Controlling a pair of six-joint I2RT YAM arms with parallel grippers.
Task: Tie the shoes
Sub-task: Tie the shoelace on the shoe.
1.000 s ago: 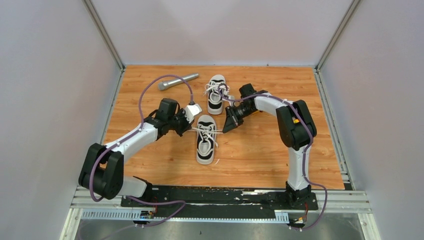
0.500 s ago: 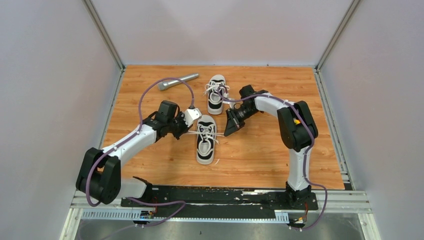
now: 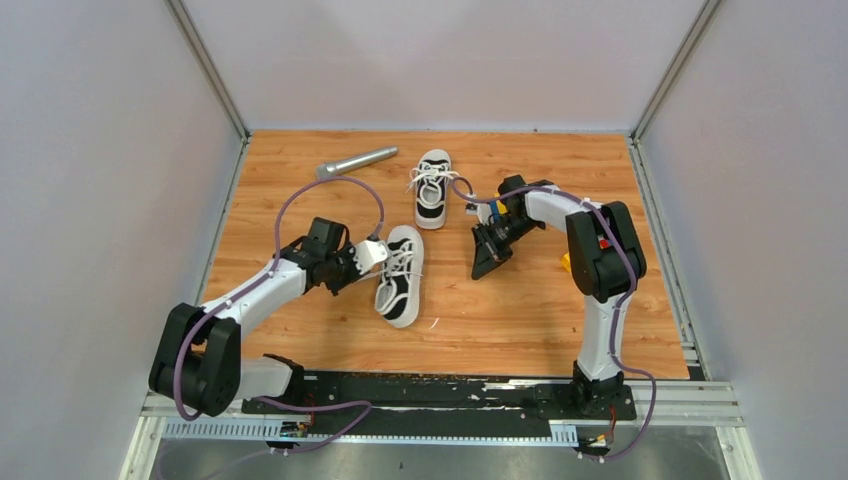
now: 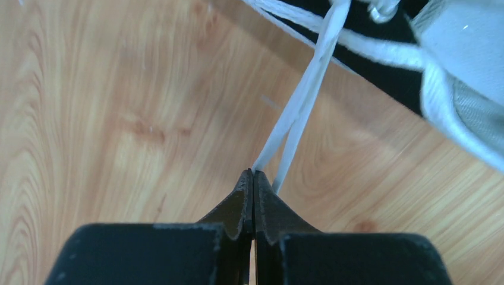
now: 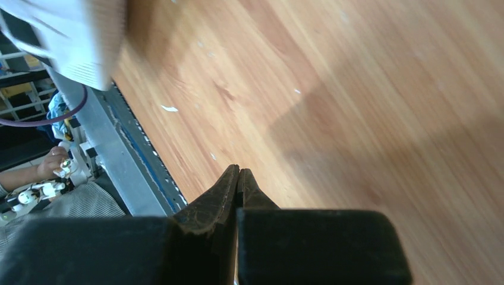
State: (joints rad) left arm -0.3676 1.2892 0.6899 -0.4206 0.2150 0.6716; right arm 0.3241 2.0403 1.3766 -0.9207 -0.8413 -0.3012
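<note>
Shoes [image 3: 400, 278] sit apart from above; close-up, left gripper [image 4: 254, 176] pinches lace [image 4: 304, 100].

L arm [image 3: 255, 290] reaches fwd from its base w/ elbow low, forearm angled up and to the right, wrist near level. L gripper [image 4: 254, 175] has its jaws pressed together, pinching a doubled white lace [image 4: 306, 92] at the very tips (lace runs straight and taut). R arm [image 3: 598, 320] stands upright, elbow high, forearm folded back to the left. R gripper [image 5: 238, 172] points down-left, jaws fully closed, nothing between them.
</note>
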